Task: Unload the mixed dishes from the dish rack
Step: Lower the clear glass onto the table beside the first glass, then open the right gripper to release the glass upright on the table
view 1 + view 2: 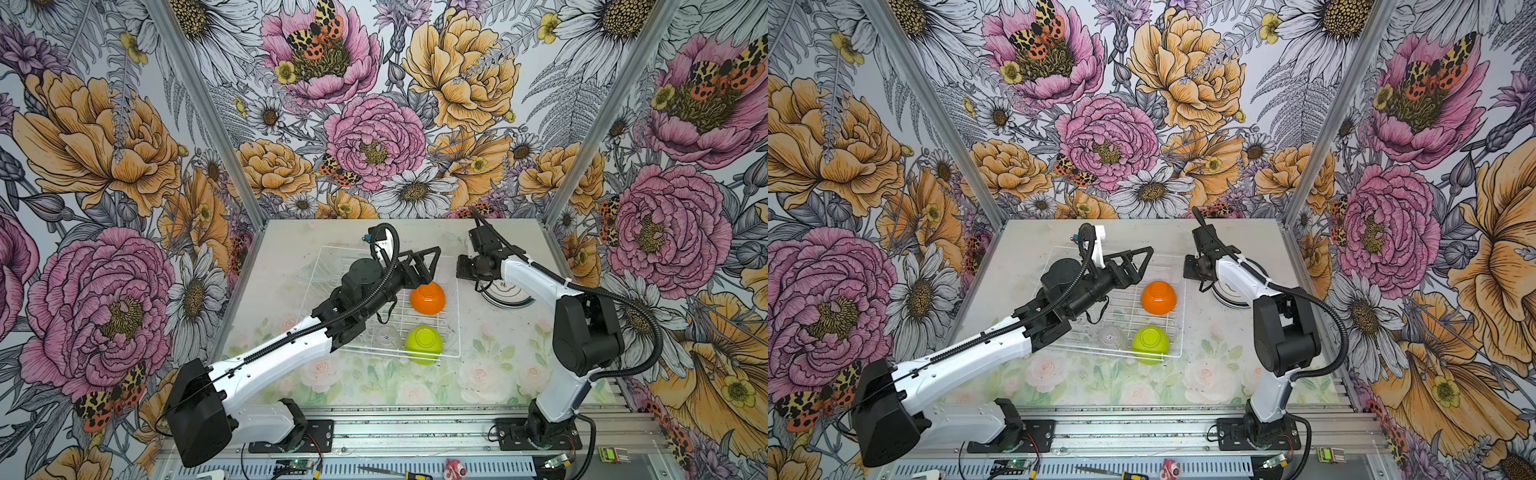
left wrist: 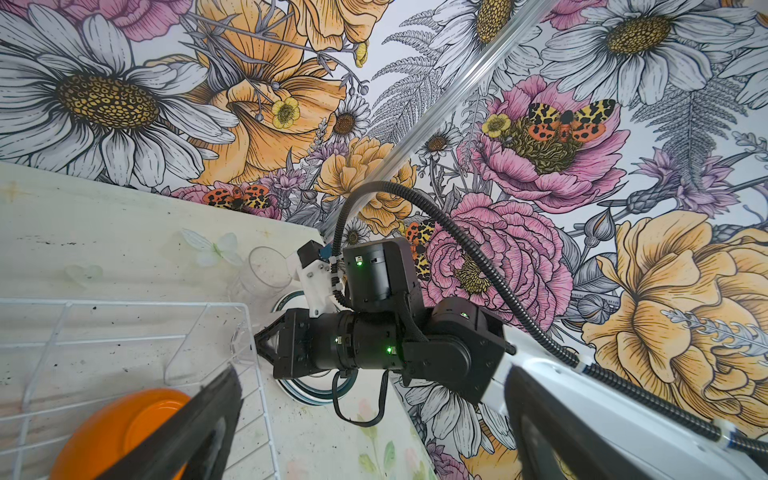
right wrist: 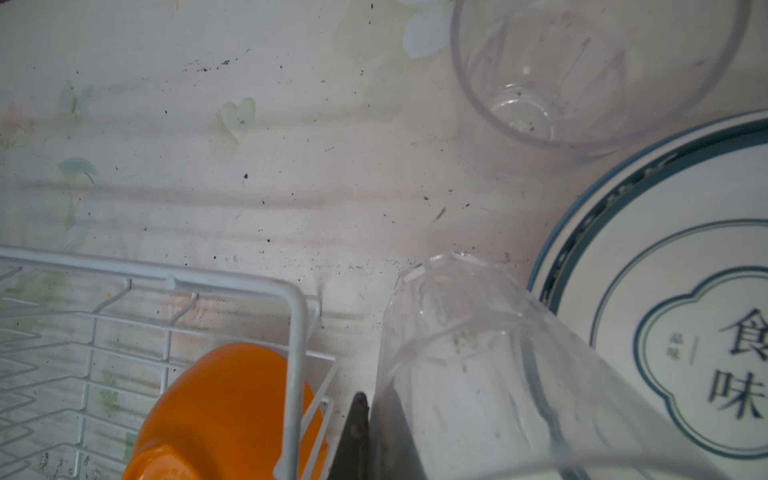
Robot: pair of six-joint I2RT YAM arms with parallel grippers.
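The white wire dish rack [image 1: 458,328] holds an upturned orange bowl [image 1: 427,298], a lime-green bowl [image 1: 423,344] and a clear cup [image 1: 386,337]; both top views show them. My left gripper [image 1: 433,266] hovers open high above the orange bowl [image 2: 112,432], nothing between its fingers [image 2: 199,428]. Right of the rack, my right gripper [image 3: 374,440] is shut on the wall of a clear cup [image 3: 478,353], one finger inside and one outside. The cup is tilted over the table beside the stacked plates [image 3: 665,291].
Another clear cup [image 3: 582,75] stands upright on the table behind the plates [image 1: 511,296]. The rack's corner [image 3: 295,332] is close to the held cup. The two grippers [image 1: 1144,266] [image 1: 1187,268] are near each other across the rack's right side.
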